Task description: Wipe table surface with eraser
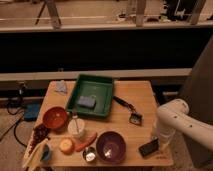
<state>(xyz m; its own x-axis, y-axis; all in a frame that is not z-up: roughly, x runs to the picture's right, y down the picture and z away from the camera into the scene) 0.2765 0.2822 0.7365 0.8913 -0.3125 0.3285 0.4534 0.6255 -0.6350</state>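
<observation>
The light tan wooden table surface (137, 92) fills the middle of the camera view. The eraser (149, 147), a small flat black block, lies tilted near the table's front right corner. My gripper (160, 140) is at the end of the white arm (175, 117) that comes in from the right. It hangs low over the table's right front edge, right beside the eraser's right end. I cannot tell whether it touches or holds the eraser.
A green tray (94, 90) at centre back holds a grey-blue block (86, 102). A black-handled brush (127, 110) lies right of it. A purple bowl (110, 146), white cup (76, 127), carrot (86, 142), orange (66, 145) and brown bowl (55, 117) crowd the front left.
</observation>
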